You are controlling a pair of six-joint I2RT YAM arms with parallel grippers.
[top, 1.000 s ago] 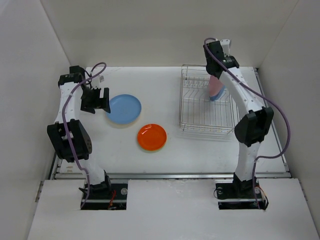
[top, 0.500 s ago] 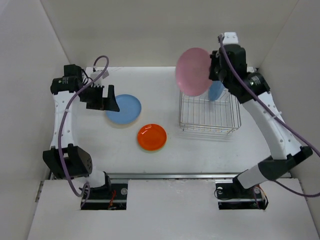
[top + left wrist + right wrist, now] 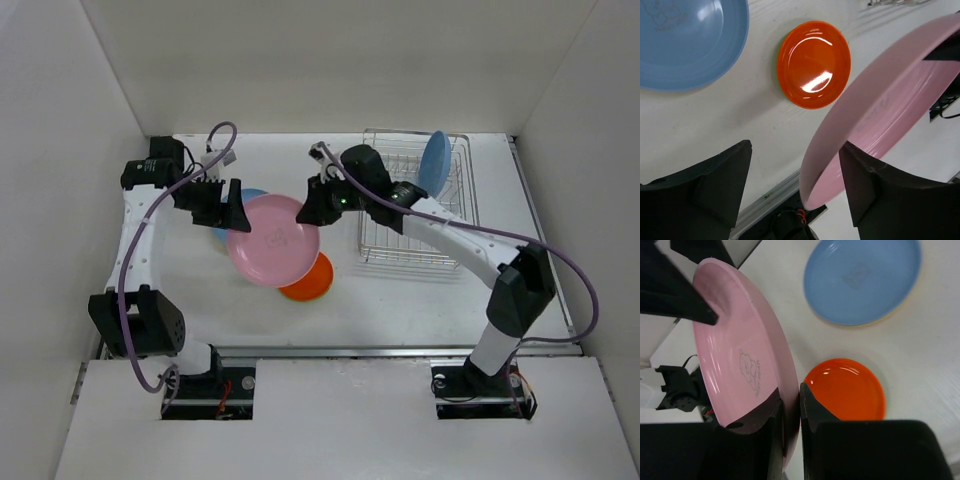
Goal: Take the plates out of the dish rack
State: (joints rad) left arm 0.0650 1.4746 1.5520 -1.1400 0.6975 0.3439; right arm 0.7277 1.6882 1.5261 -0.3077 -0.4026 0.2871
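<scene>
My right gripper (image 3: 313, 208) is shut on the rim of the pink plate (image 3: 275, 240), holding it tilted in the air over the table's middle; the grip shows in the right wrist view (image 3: 792, 405). My left gripper (image 3: 228, 208) is open, and the pink plate's (image 3: 880, 115) far rim lies between its fingers (image 3: 872, 187), close to the right one. The light blue plate (image 3: 247, 195) and the orange plate (image 3: 318, 282) lie flat on the table, partly hidden under the pink one. A darker blue plate (image 3: 435, 163) stands in the dish rack (image 3: 415, 235).
The wire rack stands at the back right, and my right arm reaches from it across to the left. White walls enclose the table on three sides. A metal rail (image 3: 340, 350) runs along the front edge.
My right arm has swung the pink plate from above the rack leftwards to over the table's middle. My left gripper has shifted right, and the plate's rim now sits between its fingers.
</scene>
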